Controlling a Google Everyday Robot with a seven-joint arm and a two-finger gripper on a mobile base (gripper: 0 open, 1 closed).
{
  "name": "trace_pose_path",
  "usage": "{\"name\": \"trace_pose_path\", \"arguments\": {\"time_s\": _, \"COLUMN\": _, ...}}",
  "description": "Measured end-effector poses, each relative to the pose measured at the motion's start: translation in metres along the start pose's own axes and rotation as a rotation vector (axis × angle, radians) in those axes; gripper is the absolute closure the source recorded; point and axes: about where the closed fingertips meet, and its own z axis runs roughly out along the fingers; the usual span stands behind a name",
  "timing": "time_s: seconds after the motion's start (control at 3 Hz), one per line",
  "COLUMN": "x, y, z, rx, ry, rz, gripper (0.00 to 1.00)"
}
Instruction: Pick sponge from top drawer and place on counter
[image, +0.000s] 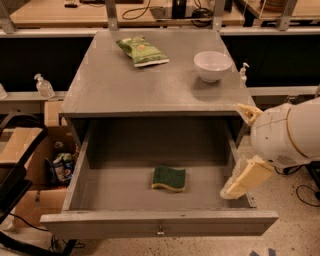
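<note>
The top drawer (100, 222) is pulled fully open, its small metal knob (160, 231) at the middle of the front panel. The sponge (169, 178) lies flat on the drawer floor near the middle, green face up with a yellow edge showing. The grey counter (125, 85) is the cabinet top above it. My gripper (235, 150) comes in from the right on a white rounded arm. Its cream fingers (247, 177) are spread apart and empty. The lower finger hangs over the drawer's right wall, right of the sponge and apart from it.
A green snack bag (142, 51) and a white bowl (212, 65) sit on the counter's far half. A small pump bottle (243, 72) stands beside its right edge, another (44, 86) at the left. Cardboard boxes (25, 150) and cables lie on the floor left. A tan desk (60, 12) runs behind.
</note>
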Motion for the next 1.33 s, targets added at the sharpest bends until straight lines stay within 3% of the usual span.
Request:
{"name": "trace_pose_path", "arguments": {"time_s": 0.33, "x": 0.0, "y": 0.0, "z": -0.001, "rx": -0.003, "ry": 0.004, "rz": 0.001, "gripper": 0.0}}
{"name": "trace_pose_path", "arguments": {"time_s": 0.67, "x": 0.006, "y": 0.004, "z": 0.041, "rx": -0.03, "ry": -0.009, "rz": 0.011, "gripper": 0.0}}
{"name": "trace_pose_path", "arguments": {"time_s": 1.33, "x": 0.042, "y": -0.004, "z": 0.17, "rx": -0.061, "ry": -0.082, "rz": 0.043, "gripper": 0.0}}
